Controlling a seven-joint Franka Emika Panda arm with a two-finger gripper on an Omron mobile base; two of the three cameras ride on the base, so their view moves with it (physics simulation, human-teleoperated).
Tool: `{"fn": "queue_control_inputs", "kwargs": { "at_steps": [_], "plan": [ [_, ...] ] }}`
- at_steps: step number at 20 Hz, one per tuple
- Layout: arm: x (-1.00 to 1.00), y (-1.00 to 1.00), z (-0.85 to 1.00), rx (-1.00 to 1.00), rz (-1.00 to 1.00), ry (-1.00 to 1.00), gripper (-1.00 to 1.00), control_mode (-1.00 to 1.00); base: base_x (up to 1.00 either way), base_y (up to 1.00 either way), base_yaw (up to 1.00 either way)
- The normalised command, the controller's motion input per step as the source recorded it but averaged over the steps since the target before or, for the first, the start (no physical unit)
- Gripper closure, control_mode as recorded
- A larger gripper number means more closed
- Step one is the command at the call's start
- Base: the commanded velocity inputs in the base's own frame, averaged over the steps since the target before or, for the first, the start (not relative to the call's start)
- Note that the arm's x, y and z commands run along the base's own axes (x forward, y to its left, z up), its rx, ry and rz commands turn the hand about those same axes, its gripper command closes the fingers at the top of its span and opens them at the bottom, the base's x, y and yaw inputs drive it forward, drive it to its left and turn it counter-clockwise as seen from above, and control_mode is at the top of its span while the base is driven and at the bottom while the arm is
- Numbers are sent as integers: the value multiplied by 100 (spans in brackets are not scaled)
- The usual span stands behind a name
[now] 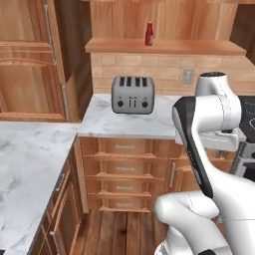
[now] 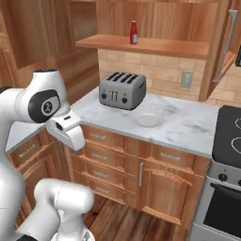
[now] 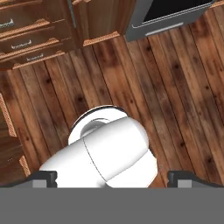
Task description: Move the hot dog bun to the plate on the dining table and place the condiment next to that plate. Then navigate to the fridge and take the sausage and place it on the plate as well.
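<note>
Condiment (image 2: 133,32) upright near shelf (image 2: 155,45) edge, plate (image 2: 148,119) beside toaster (image 2: 122,90) (jaws wide apart, empty).

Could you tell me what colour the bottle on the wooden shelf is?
Red bottle with a red cap, clearest in the right base view.

You have a marble tabletop (image 2: 188,123) carrying a grey toaster (image 2: 122,90) with a shallow plate (image 2: 148,119) just beside it; the wooden shelf (image 2: 155,45) above holds a red bottle (image 2: 133,32).
</note>
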Motion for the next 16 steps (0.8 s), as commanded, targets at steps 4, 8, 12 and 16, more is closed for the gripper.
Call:
{"fn": "queue_control_inputs", "kwargs": {
  "at_steps": [4,8,12,16],
  "plan": [
    [0,0,0,0,0,0,-100,100,100,14,-14],
    [0,0,0,0,0,0,-100,100,83,9,-15],
    [0,0,0,0,0,0,-100,100,54,10,-18],
    [0,0,0,0,0,0,-100,100,41,19,-20]
  ]
}}
